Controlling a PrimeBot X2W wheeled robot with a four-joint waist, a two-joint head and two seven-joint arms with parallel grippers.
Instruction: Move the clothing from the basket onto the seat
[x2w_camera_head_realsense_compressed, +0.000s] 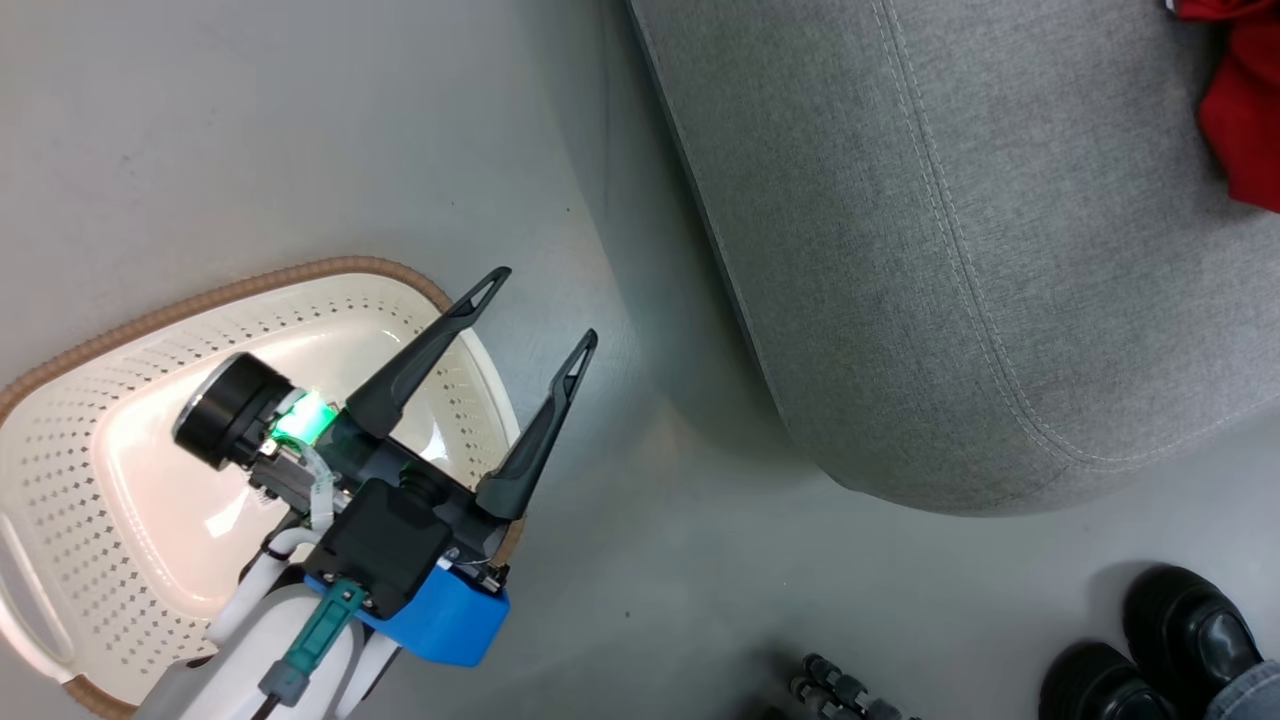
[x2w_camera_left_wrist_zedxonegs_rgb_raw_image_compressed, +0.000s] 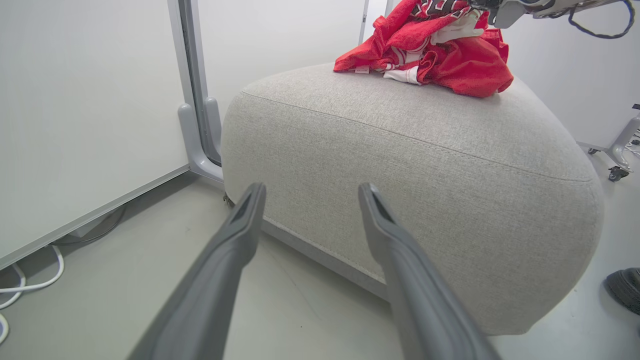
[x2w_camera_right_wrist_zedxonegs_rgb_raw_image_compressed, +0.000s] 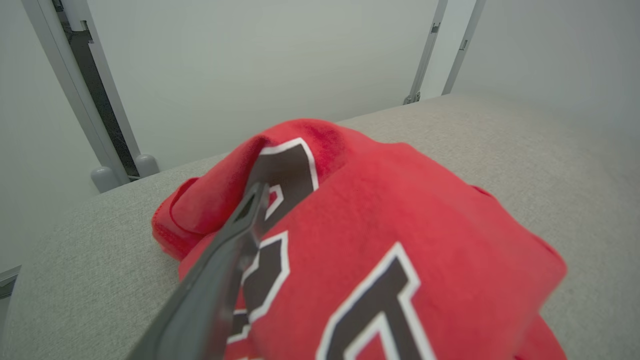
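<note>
The clothing (x2w_camera_left_wrist_zedxonegs_rgb_raw_image_compressed: 440, 55) lies heaped on the seat (x2w_camera_left_wrist_zedxonegs_rgb_raw_image_compressed: 400, 165), well apart from the basket (x2w_camera_head_realsense_compressed: 300, 268) on the floor. The basket's visible bottom is bare, though the left arm hides part of it, so it is probably empty. The left pincer (x2w_camera_head_realsense_compressed: 545, 305) hangs released over the basket's edge, grasping nothing; the right pincer (x2w_camera_right_wrist_zedxonegs_rgb_raw_image_compressed: 320, 200) sits at the heap, one finger (x2w_camera_right_wrist_zedxonegs_rgb_raw_image_compressed: 220, 270) against the lettered cloth, the other buried, but it has let go. The step in hand looks like the drop; next comes a straight lift clear, without dragging fabric off the seat.
</note>
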